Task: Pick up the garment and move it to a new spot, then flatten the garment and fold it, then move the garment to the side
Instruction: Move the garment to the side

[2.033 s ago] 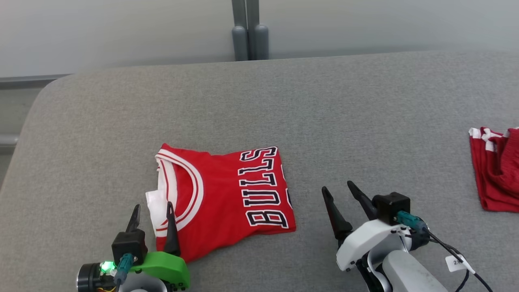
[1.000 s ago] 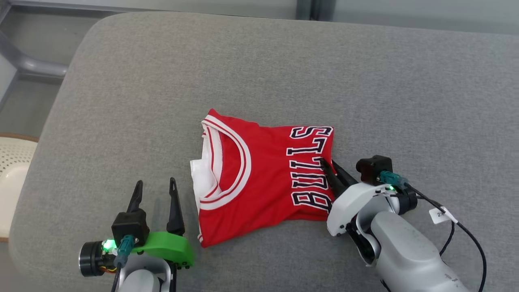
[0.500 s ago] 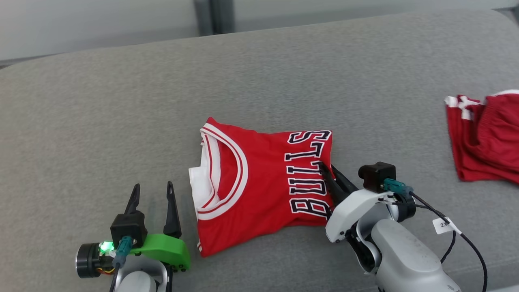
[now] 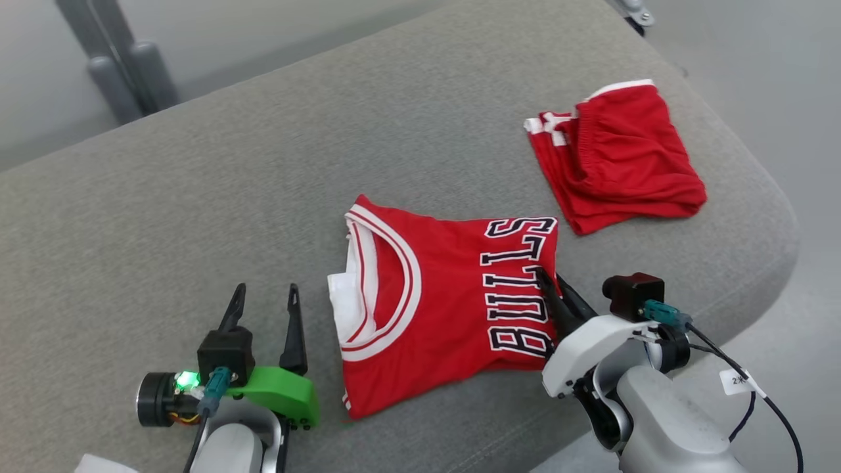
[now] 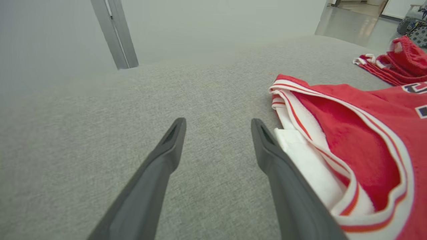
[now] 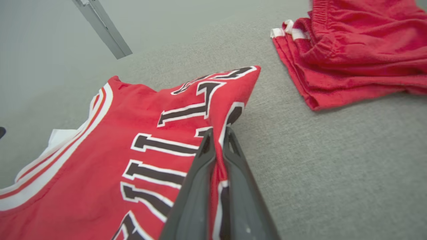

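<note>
The garment, a folded red jersey point(image 4: 447, 295) with white trim and black lettering, lies flat on the grey cushioned surface point(image 4: 197, 197). My right gripper point(image 4: 550, 276) is shut on the jersey's right-hand edge, and in the right wrist view the red cloth point(image 6: 133, 133) is pinched between the closed fingers of that gripper point(image 6: 218, 131). My left gripper point(image 4: 266, 289) stands open just left of the collar, holding nothing. In the left wrist view this gripper point(image 5: 218, 123) rests over bare grey fabric, with the jersey's collar point(image 5: 360, 140) beside its right finger.
Red shorts point(image 4: 617, 157) lie crumpled at the back right, close to the jersey's far corner, and also appear as shorts point(image 6: 350, 50) in the right wrist view. The cushion's rounded right edge point(image 4: 775, 217) drops to the floor. Grey posts point(image 4: 125, 79) stand behind the surface.
Two seconds ago the right gripper was open beside the jersey; it then shut on the jersey's right edge and holds it. The head camera has swung right, bringing the shorts into fuller view.
</note>
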You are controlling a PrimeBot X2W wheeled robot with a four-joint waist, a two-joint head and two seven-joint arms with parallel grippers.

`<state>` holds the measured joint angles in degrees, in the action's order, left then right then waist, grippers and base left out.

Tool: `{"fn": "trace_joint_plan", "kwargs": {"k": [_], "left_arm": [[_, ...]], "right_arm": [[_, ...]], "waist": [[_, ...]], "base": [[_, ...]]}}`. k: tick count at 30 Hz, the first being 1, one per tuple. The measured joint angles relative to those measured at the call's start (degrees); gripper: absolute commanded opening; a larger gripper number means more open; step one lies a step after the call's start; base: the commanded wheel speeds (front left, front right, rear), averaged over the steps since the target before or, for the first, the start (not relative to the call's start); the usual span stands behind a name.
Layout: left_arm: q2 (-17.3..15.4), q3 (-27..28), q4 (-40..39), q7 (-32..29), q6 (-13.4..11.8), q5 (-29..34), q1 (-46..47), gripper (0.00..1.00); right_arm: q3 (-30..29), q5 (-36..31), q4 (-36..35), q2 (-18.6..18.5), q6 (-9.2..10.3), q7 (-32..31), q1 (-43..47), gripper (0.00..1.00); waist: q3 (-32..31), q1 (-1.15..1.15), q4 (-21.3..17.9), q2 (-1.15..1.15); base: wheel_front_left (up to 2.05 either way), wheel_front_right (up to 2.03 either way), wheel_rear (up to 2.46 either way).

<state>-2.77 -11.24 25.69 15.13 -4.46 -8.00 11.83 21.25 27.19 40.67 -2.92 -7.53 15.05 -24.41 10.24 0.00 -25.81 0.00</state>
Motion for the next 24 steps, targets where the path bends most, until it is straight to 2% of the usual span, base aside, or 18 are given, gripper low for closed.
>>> {"fn": "trace_joint_plan", "kwargs": {"k": [5,9,17,24], "left_arm": [[0.07,-1.85,1.34,0.00,0.51,0.02,2.03,1.00],[0.07,-2.26,1.88,0.00,0.52,0.00,2.87,1.00],[0.05,0.23,0.81,0.00,-0.10,1.02,1.63,1.00],[0.05,0.64,-0.12,0.00,0.46,2.30,1.87,1.00]], "right_arm": [[-3.65,-2.59,-1.20,-0.04,0.00,0.00,1.41,0.00],[-4.22,-4.11,-2.33,-0.05,0.00,0.00,1.54,0.00],[-4.01,-8.48,-1.11,-0.21,0.00,0.00,-4.55,0.00],[-8.80,-13.72,2.41,-5.66,0.00,0.00,-13.90,0.00]], "waist": [[0.56,0.00,-4.24,0.00],[1.60,0.00,-5.65,0.00],[2.77,0.00,-5.65,0.00],[4.04,0.00,-3.11,0.00]], "base": [[0.00,0.00,0.00],[0.00,0.00,0.00],[0.00,0.00,0.00],[0.00,0.00,0.00]]}}
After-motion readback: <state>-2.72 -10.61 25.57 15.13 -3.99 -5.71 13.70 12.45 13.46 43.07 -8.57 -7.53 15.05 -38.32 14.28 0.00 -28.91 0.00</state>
